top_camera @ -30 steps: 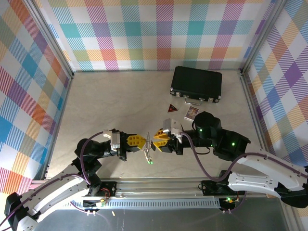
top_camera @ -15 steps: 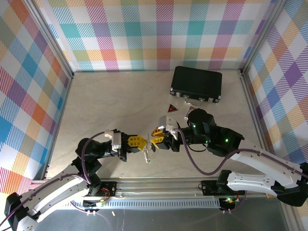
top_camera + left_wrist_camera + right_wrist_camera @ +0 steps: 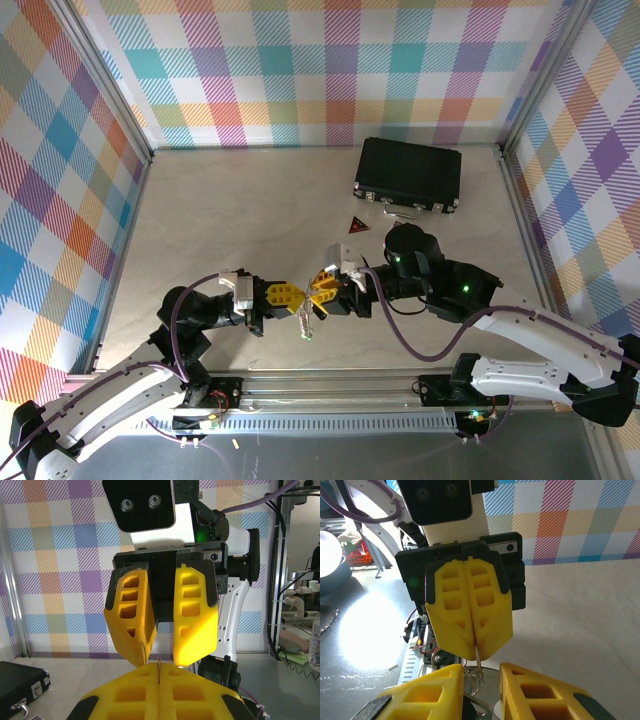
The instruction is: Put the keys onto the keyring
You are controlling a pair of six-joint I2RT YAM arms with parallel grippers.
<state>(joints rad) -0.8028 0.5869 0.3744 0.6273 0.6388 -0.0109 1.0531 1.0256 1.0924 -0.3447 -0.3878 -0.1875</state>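
Silvery chain of the keyring (image 3: 305, 320) hangs from the left gripper (image 3: 299, 299), whose yellow jaws are pressed together on it. Its long axis runs 12 to 6 o'clock in the top view, with the green-headed key (image 3: 309, 336) at the 6 o'clock end. The right gripper (image 3: 318, 293), jaws spread, has closed in from 3 o'clock since a second ago, so the gap between the two sets of fingertips is gone.
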